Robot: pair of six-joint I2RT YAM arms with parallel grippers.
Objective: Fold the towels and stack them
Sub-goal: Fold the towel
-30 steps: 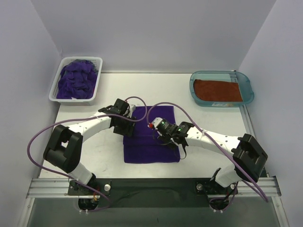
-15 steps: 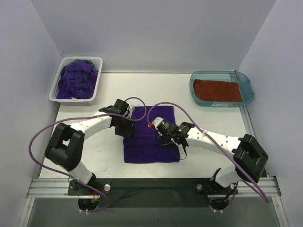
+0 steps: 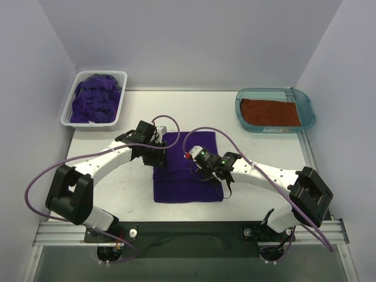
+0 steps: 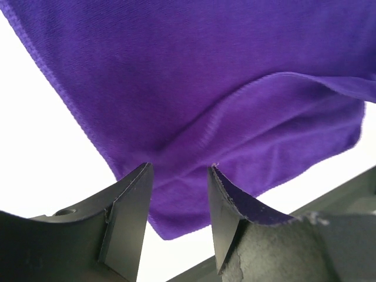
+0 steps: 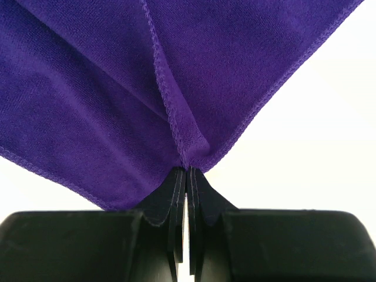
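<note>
White table (image 3: 270,144) | purple towel (image 3: 188,183) lies flat at frame centre, long axis top-to-bottom | left gripper (image 4: 179,170) at towel's upper-left edge, nearer arm to that edge, jaws apart above the towel | right gripper (image 5: 187,171) clamped on hem, mid-towel | judged next: left jaws close on towel

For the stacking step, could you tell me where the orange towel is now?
In the top view, the orange towel lies in the teal tray at the far right.
</note>
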